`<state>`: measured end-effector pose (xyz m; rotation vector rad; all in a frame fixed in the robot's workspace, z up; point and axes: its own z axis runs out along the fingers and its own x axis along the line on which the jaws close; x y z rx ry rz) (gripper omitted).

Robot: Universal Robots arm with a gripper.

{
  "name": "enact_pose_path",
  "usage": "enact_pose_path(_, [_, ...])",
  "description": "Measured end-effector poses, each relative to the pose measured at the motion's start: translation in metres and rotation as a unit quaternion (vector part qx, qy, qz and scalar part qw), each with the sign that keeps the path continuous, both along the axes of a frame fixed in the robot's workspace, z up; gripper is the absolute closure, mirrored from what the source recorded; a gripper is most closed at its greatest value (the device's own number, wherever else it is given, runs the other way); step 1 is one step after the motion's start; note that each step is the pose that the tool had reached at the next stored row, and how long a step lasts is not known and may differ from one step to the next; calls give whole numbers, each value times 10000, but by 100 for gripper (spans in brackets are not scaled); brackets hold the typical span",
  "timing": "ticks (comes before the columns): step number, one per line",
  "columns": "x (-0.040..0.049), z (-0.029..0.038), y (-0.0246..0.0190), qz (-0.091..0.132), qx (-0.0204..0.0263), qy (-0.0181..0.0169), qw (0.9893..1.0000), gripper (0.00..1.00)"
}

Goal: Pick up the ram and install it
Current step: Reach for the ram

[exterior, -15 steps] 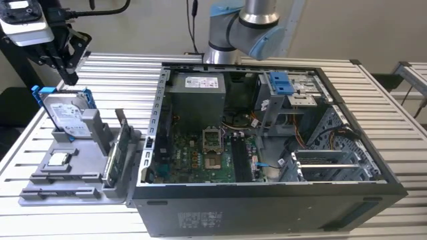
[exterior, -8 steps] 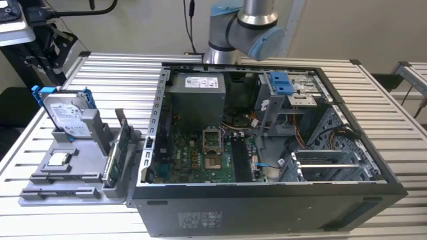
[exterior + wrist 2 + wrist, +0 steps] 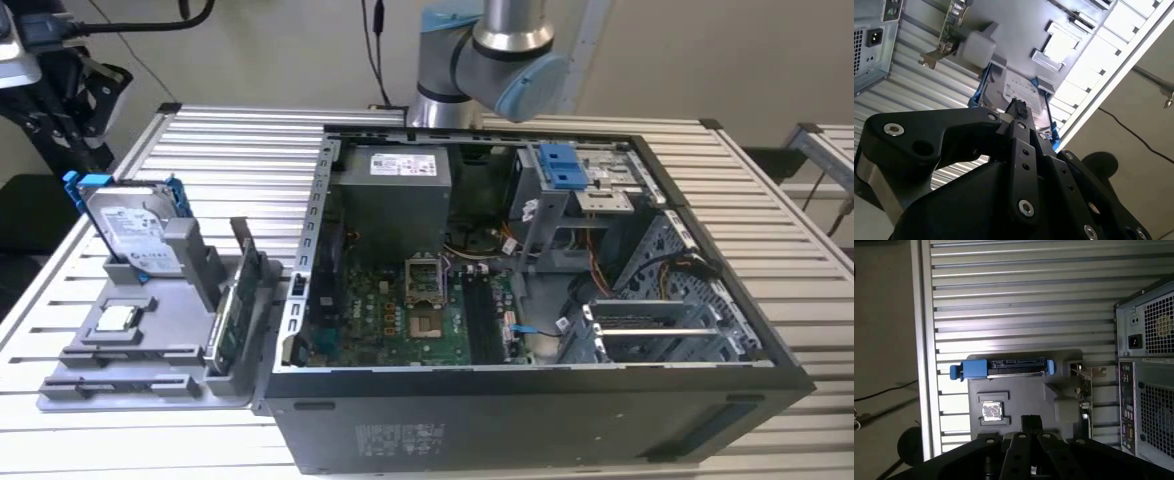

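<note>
Ram [image 3: 243,250] upright in grey tray [image 3: 80,385] in exterior view, gripper [image 3: 1031,424] seemingly closed in first wrist view

Bright even indoor light, glare on slatted table [image 3: 1004,346], computer case [image 3: 534,410] shadowed inside.

"DELL" can be read on the motherboard. In the exterior view, white stickers sit on the power supply [image 3: 407,162] at upper centre and the hard drive [image 3: 134,225] at left; faint lettering marks the case side [image 3: 400,437] at bottom.
</note>
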<state>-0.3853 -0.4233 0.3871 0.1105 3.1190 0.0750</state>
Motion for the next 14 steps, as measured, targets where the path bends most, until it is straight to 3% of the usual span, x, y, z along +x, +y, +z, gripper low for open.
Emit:
enact_pose_path(4, [-43,-1,-1,0,0,0,10000,89])
enact_pose_path(14, [-47,-1,-1,0,0,0,10000,89])
